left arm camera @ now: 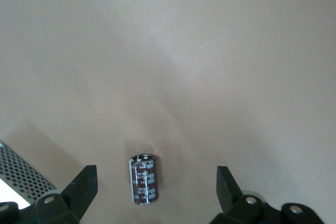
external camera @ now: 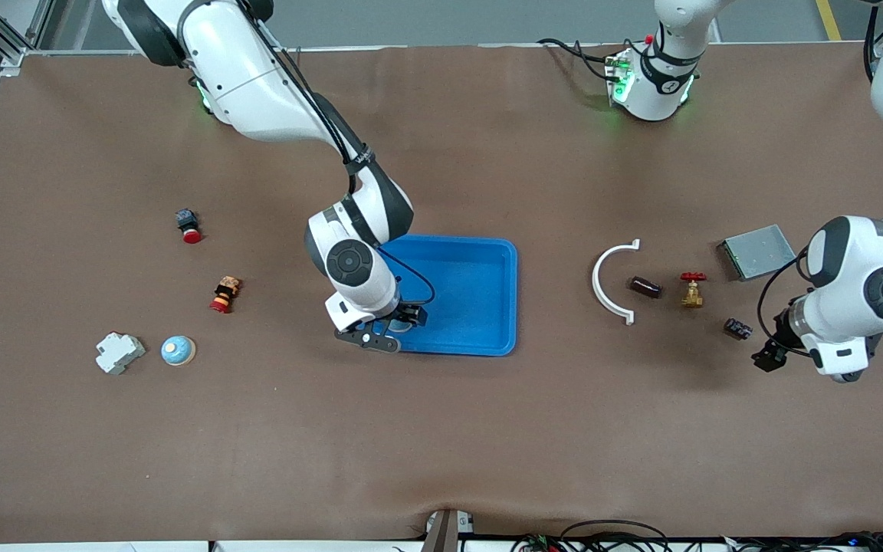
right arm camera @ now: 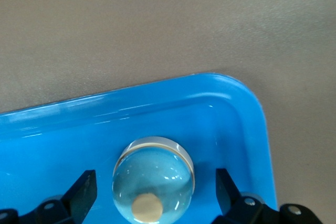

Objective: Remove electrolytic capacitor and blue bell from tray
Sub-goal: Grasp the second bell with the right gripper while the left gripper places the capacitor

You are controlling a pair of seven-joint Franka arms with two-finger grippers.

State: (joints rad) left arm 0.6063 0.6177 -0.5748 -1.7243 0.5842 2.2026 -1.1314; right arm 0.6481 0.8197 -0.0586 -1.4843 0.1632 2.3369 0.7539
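Observation:
The capacitor (left arm camera: pixel 143 179), a dark cylinder with a silver stripe, lies on the brown table (left arm camera: pixel 210 66) between the spread fingers of my open left gripper (left arm camera: pixel 155 182), touching neither. From the front, the capacitor (external camera: pixel 737 329) is beside the left gripper (external camera: pixel 768 356), toward the right arm's end. The bell (right arm camera: pixel 157 166), a light-blue dome with a tan button, sits in a corner of the blue tray (right arm camera: pixel 157 85). My right gripper (right arm camera: pixel 155 179) stands open around it. From the front, the right gripper (external camera: pixel 386 331) hides most of the bell (external camera: pixel 401 326).
The blue tray (external camera: pixel 514 291) is mid-table. A white curved piece (external camera: pixel 628 316), brown cylinder (external camera: pixel 645 287), brass valve (external camera: pixel 692 289) and grey perforated box (external camera: pixel 756 251) lie near the capacitor. Toward the right arm's end are another blue dome (external camera: pixel 178 350), a white breaker (external camera: pixel 119 353) and two red-capped buttons (external camera: pixel 188 226), (external camera: pixel 224 294).

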